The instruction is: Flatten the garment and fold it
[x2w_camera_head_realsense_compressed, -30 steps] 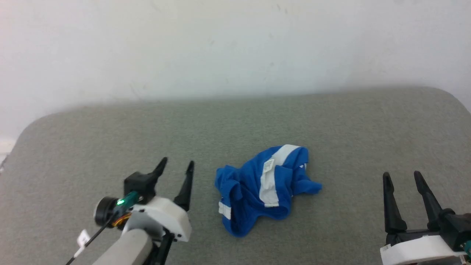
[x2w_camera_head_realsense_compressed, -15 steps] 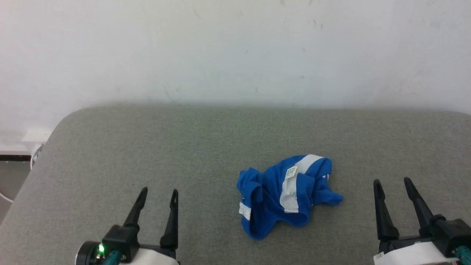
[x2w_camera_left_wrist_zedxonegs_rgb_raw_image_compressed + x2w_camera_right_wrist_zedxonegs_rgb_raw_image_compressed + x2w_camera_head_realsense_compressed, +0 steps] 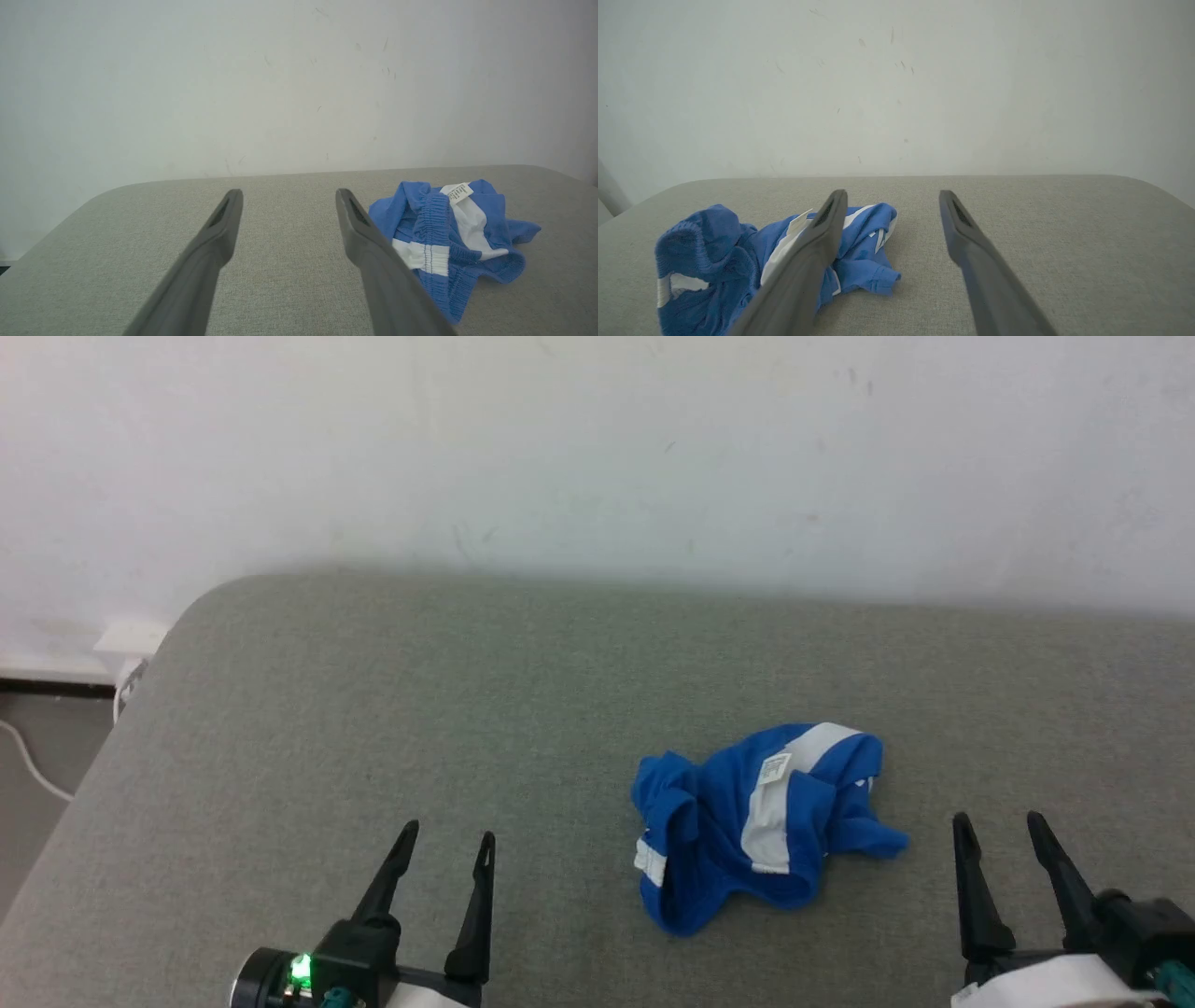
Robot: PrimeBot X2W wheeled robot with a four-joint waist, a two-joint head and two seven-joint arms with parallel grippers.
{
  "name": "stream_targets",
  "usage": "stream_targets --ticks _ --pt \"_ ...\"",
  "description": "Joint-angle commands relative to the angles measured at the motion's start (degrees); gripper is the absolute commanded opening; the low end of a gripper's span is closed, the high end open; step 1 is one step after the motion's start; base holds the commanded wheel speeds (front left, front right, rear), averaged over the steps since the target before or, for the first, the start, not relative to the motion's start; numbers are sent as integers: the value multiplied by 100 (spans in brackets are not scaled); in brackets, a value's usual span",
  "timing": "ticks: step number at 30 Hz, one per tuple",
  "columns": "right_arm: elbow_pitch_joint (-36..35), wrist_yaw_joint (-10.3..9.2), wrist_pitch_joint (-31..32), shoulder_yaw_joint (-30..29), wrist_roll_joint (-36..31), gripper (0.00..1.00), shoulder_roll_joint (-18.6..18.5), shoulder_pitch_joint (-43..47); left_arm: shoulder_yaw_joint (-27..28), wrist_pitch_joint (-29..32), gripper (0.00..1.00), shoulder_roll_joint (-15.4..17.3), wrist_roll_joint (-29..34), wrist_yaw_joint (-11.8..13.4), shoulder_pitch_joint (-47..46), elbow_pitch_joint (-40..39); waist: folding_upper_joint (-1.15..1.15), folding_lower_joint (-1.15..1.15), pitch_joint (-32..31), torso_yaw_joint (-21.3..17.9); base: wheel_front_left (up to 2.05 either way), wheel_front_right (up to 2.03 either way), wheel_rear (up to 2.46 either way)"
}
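- Right of centre in the head view, the shorts lie crumpled on the grey pad.
- Left gripper, at the lower left: jaws wide apart, holding nothing, well clear of the cloth.
- Right gripper, at the lower right: likewise wide and empty.
- The heap sits between them, its long axis running from lower left to upper right. The right gripper is nearer, close to the heap's lower-right corner, so it probably reaches first.

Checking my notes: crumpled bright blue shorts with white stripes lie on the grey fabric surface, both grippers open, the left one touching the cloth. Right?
Not quite: the left gripper is clear of the bright blue shorts; the head view shows bare grey fabric surface between them. The rest holds, the right gripper open too.
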Motion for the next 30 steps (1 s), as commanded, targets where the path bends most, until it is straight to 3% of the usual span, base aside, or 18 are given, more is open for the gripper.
stream_targets --ticks 1,5,14,16,20,23,24,25,26,30 --pt "6 -4 117 17 -102 100 12 -137 54 -27 100 -86 93 -70 -87 31 0 0 151 187 0 0 0" --pt "-105 -4 789 205 -89 100 -179 -405 104 -27 100 -251 212 -186 -164 72 0 0 366 403 0 0 0" --pt "-284 -4 3859 1101 895 100 -1137 -1172 79 -27 100 -519 391 -432 -522 226 0 0 941 869 0 0 0" --pt "-196 -4 4317 1146 1077 100 -1182 -1357 74 -27 100 -563 395 -457 -569 283 0 0 1027 961 0 0 0" --pt "86 -4 4847 1268 1177 100 -1276 -1643 74 -27 100 -628 399 -497 -639 357 0 0 1151 1105 0 0 0" --pt "300 -4 4912 1341 1222 100 -1246 -1750 79 -27 100 -659 409 -506 -667 387 0 0 1189 1158 0 0 0" --pt "367 -4 4898 1359 1220 72 -1235 -1761 82 -27 100 -667 414 -508 -671 394 0 0 1197 1165 0 0 0" --pt "420 -4 4862 1373 1212 22 -1224 -1766 84 -27 100 -673 421 -508 -674 402 0 0 1199 1168 0 0 0" --pt "467 -4 4815 1385 1209 0 -1218 -1765 87 -27 100 -679 427 -507 -672 410 0 0 1193 1164 0 0 0" --pt "482 -4 4459 1289 1283 0 -1140 -1706 148 -27 100 -691 452 -506 -626 456 0 0 1065 1018 0 0 0"
